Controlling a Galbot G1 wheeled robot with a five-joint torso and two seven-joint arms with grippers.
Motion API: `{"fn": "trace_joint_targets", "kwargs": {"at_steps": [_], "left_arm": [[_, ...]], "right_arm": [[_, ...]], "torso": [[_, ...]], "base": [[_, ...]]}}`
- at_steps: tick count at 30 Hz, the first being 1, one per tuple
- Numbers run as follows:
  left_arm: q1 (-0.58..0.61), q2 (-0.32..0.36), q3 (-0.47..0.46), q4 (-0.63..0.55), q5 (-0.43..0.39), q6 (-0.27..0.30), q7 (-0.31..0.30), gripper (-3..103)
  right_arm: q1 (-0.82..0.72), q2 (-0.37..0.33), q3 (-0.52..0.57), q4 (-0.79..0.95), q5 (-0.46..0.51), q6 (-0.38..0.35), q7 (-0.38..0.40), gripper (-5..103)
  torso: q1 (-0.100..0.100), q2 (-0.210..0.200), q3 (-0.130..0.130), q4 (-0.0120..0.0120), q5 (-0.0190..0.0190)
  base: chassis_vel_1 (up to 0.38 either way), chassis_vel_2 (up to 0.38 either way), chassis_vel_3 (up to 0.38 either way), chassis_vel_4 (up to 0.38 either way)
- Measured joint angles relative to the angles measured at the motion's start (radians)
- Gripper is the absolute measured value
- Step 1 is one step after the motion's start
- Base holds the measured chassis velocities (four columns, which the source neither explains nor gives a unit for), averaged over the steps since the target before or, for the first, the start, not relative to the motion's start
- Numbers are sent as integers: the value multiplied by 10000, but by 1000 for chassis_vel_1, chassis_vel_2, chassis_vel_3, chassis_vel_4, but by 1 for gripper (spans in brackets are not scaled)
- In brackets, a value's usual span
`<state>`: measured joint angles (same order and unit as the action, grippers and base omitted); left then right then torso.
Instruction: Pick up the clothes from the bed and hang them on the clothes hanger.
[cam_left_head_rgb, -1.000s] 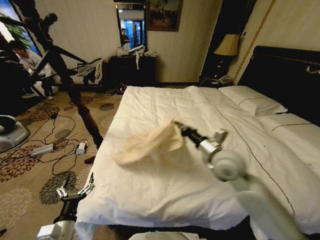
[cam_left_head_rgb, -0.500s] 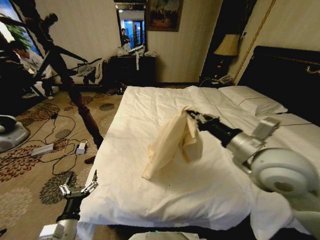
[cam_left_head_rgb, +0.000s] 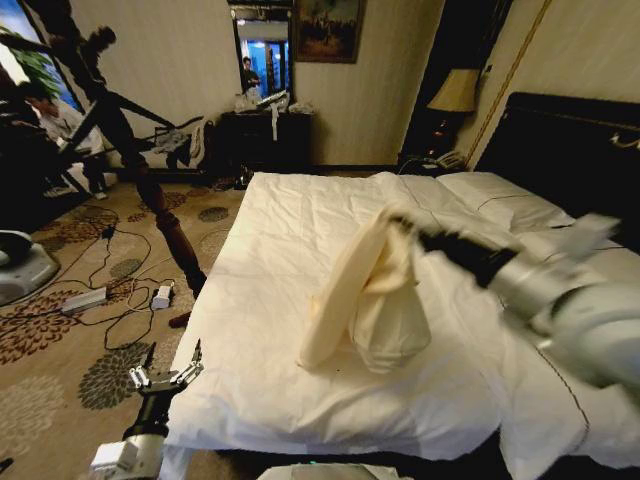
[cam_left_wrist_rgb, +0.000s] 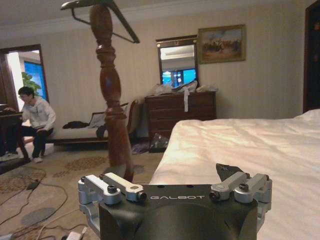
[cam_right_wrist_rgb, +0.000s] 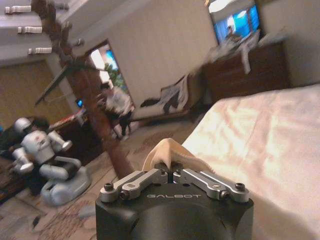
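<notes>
Right arm (cam_left_head_rgb: 560, 290) motion-blurred, cut off at right frame edge. Shirt (cam_left_head_rgb: 370, 290) hides bed (cam_left_head_rgb: 280, 230) beneath. Coat stand (cam_left_wrist_rgb: 111, 95) top cropped, upper left.

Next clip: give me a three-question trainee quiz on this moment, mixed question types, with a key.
1. True or false: the cream shirt lies flat on the bed.
2. Multiple choice: which gripper holds the shirt? A) the left gripper B) the right gripper C) both
3. Short answer: where is the left gripper, and how do its jaws stand?

Key
1. False. It hangs bunched from the right gripper above the white duvet, its lower end close to the bedding.
2. B. The right wrist view shows a fold of cream fabric pinched between its shut jaws.
3. It is low at the near left corner of the bed, above the carpet, jaws open and holding nothing.
</notes>
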<state>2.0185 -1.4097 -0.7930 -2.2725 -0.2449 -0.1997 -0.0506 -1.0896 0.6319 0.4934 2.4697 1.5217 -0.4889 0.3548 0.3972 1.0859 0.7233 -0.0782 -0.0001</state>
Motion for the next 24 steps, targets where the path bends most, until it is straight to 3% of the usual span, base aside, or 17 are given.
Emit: {"fn": "trace_joint_targets", "kwargs": {"at_steps": [1,2,4,6,9,11,12,14,16,18,19,21,22,24], "left_arm": [[34,-23,-40,67,-1,-18,2,100],[34,-23,-40,67,-1,-18,2,100],[127,-117,-142,195,-7,-57,8,100],[145,-158,-173,224,-10,-65,16,100],[186,-274,-324,327,-102,-98,25,100],[193,-282,-357,348,-129,-100,22,100],[203,-290,-414,391,-194,-107,28,100],[189,-274,-480,526,-338,-112,40,100],[140,-248,-485,607,-386,-112,39,100],[44,-202,-468,696,-402,-106,38,100],[44,-202,-468,696,-402,-106,38,100],[-62,-151,-402,755,-403,-66,35,100],[-114,-130,-363,776,-400,-43,36,100],[-142,-117,-338,789,-395,-30,31,100]], "right_arm": [[341,372,-786,-388,-456,-37,-80,0],[341,372,-786,-388,-456,-37,-80,0],[1604,1569,-3081,-1673,-1473,-122,-221,0],[2039,1916,-3682,-2071,-1738,-136,-264,0],[4130,3696,-6187,-4378,-3274,-140,-230,0],[4368,4058,-6512,-4785,-3578,-123,-187,0],[4737,4789,-7030,-5440,-4114,-68,-126,-3],[5131,5870,-7686,-6039,-4517,-73,-51,8],[5194,6070,-7948,-6092,-4728,-140,-48,13],[5107,5818,-8139,-6054,-5269,-412,-288,24],[5107,5818,-8139,-6054,-5269,-412,-288,24],[4811,5031,-8094,-5917,-5874,-854,-759,35],[4667,4636,-8013,-5773,-6077,-1126,-963,35],[4605,4445,-7986,-5676,-6156,-1263,-1052,40]], "torso": [[-1,1,0,0,-5],[-1,1,0,0,-5],[0,0,1,2,1],[1,-1,2,3,4],[3,-1,3,10,-8],[3,-2,3,9,-7],[5,-2,3,8,-6],[5,-3,3,13,-3],[4,-2,2,13,-8],[2,-2,0,8,-2],[2,-2,0,8,-2],[2,-2,1,-4,-1],[2,-2,1,-9,1],[2,-2,1,-10,2]], "base": [[0,0,0,0],[0,0,0,0],[0,0,0,0],[0,0,0,0],[0,0,0,0],[0,0,0,0],[0,0,0,0],[0,0,0,0],[0,0,0,0],[0,0,0,0],[0,0,0,0],[0,0,0,0],[0,0,0,0],[0,0,0,0]]}}
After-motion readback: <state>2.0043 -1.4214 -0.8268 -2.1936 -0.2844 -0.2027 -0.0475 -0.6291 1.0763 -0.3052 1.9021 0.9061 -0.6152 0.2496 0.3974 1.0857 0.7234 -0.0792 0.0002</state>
